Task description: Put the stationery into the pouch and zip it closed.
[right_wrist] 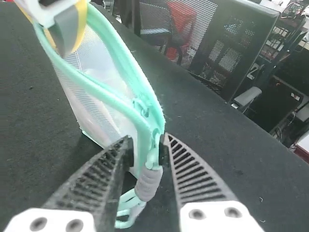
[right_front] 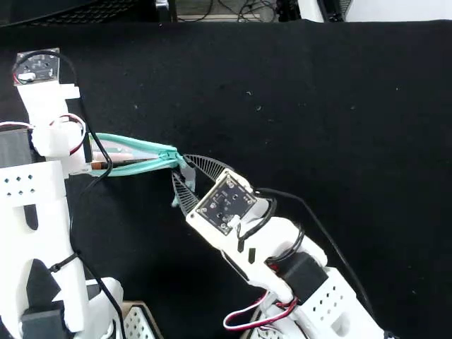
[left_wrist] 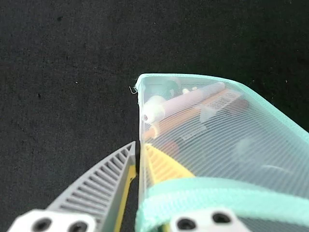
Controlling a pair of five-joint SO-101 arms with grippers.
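Note:
A translucent mesh pouch with a mint-green zip rim is held above the black table, its mouth gaping. Pens and an orange pencil show through the mesh, and a pen tip lies in the mouth. My left gripper is shut on the pouch's left end; in the left wrist view the mesh edge is pinched between the grey and yellow fingers. My right gripper sits at the opposite end, its black fingers partly open about the grey zipper pull below the pouch.
The black cloth table stretches wide to the right and back. Both arm bases stand at the front edge. Beyond the far edge stand mesh office chairs and desks.

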